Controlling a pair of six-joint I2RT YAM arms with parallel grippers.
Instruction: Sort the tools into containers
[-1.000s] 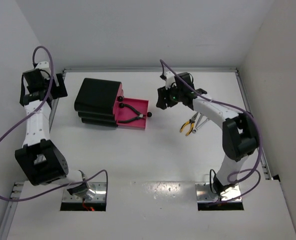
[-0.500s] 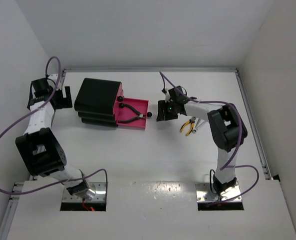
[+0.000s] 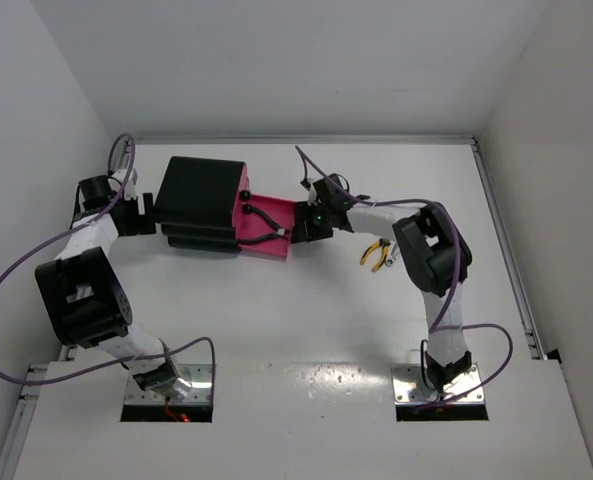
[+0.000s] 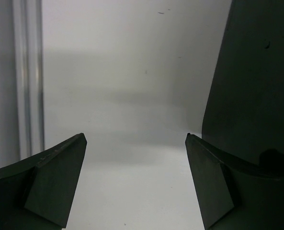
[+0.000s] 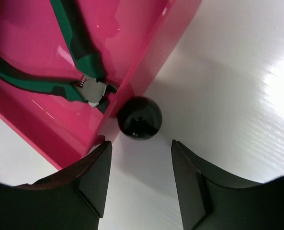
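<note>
The black cabinet [image 3: 198,200] has one pink drawer [image 3: 272,240] pulled out to the right. Green-handled pliers [image 5: 79,43] lie inside it. My right gripper [image 3: 299,226] is at the drawer's front and stands open [image 5: 141,146]. The round black knob [image 5: 139,117] sits just ahead of its fingertips, not between them. Yellow-and-black pliers [image 3: 377,253] and a silver wrench [image 3: 392,256] lie on the table to the right. My left gripper [image 3: 146,214] is open [image 4: 134,139] beside the cabinet's left wall [image 4: 256,72], holding nothing.
A metal rail [image 4: 27,72] runs along the table's left edge, close to my left gripper. Similar rails border the far side [image 3: 296,140] and the right side [image 3: 501,240]. White walls close in the table.
My right gripper has come down and a little left to the drawer's knob. My left gripper has come down and right to the cabinet's left side.
</note>
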